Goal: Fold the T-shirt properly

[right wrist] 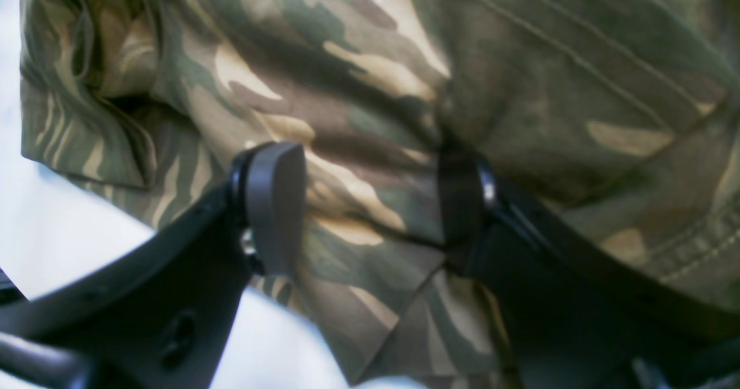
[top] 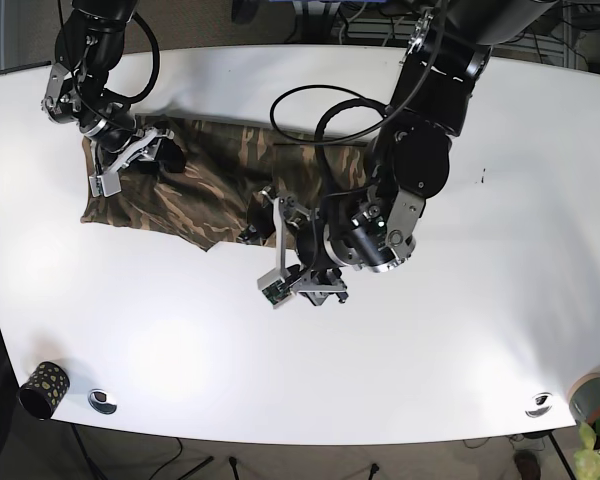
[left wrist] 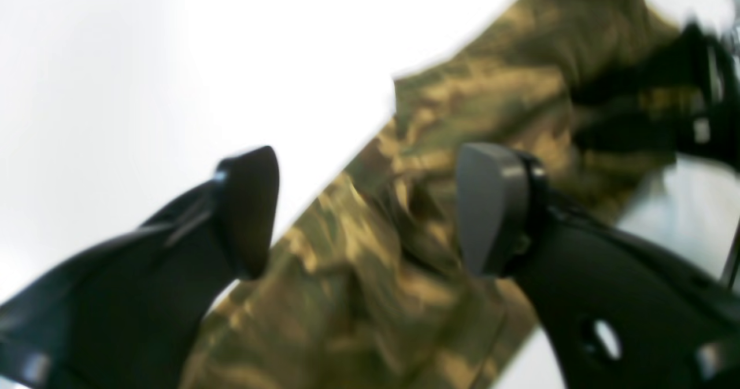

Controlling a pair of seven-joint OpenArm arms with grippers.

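Left hand (top: 253, 212) agape over camouflage T-shirt (top: 215, 180) on white table (top: 480, 330).

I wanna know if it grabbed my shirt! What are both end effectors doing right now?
Left end effector: open, above the camouflage T-shirt, holding nothing.
Right end effector: open, against the T-shirt.

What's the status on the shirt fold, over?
Left gripper open over T-shirt. Right gripper open at shirt's far end. Shirt rumpled on white table, not folded. Nothing in the way.
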